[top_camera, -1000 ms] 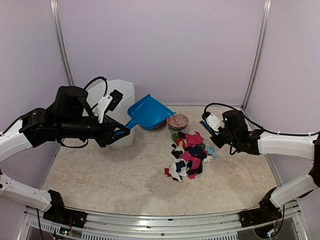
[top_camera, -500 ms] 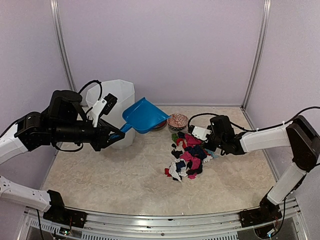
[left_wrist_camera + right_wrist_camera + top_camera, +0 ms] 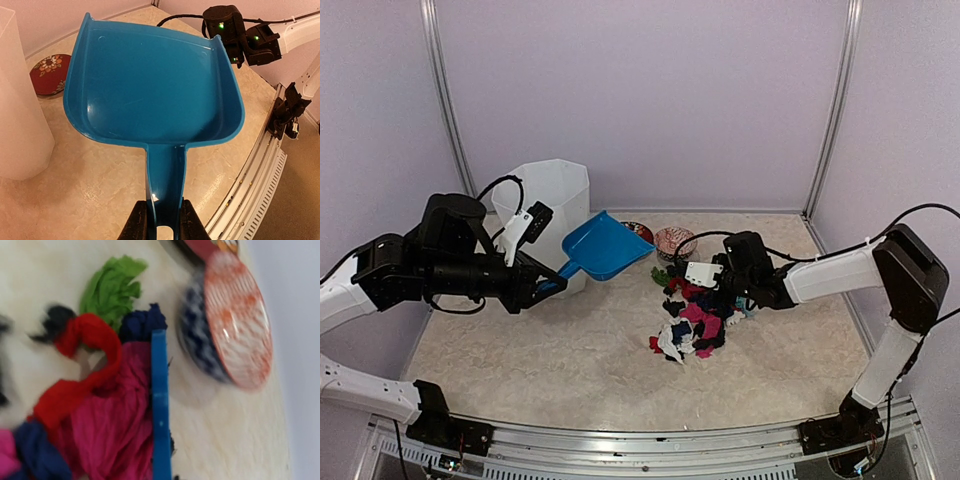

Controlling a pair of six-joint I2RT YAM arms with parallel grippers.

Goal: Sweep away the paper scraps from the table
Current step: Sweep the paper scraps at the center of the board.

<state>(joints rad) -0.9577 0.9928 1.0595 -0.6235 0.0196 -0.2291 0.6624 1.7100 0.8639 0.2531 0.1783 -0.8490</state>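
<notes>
The paper scraps (image 3: 692, 312) lie in a heap of pink, red, navy, black, green and white wads on the table (image 3: 540, 350), right of centre. My right gripper (image 3: 722, 284) is low at the heap's back edge, shut on a blue brush (image 3: 160, 410). In the right wrist view the brush presses against pink and red scraps (image 3: 105, 425); my own fingers are out of that view. My left gripper (image 3: 548, 283) (image 3: 162, 222) is shut on the handle of the blue dustpan (image 3: 605, 245) (image 3: 150, 85). It holds the pan empty above the table, left of the heap.
A tall white bin (image 3: 555, 200) (image 3: 20, 125) stands at the back left, behind the dustpan. A patterned bowl (image 3: 673, 240) (image 3: 235, 320) and a red patterned dish (image 3: 638, 231) (image 3: 49, 74) sit just behind the heap. The metal frame (image 3: 650, 440) edges the near side.
My right arm has reached left and down to the heap's back edge, with the brush against the scraps. My left arm has shifted the dustpan slightly lower and leftward.
</notes>
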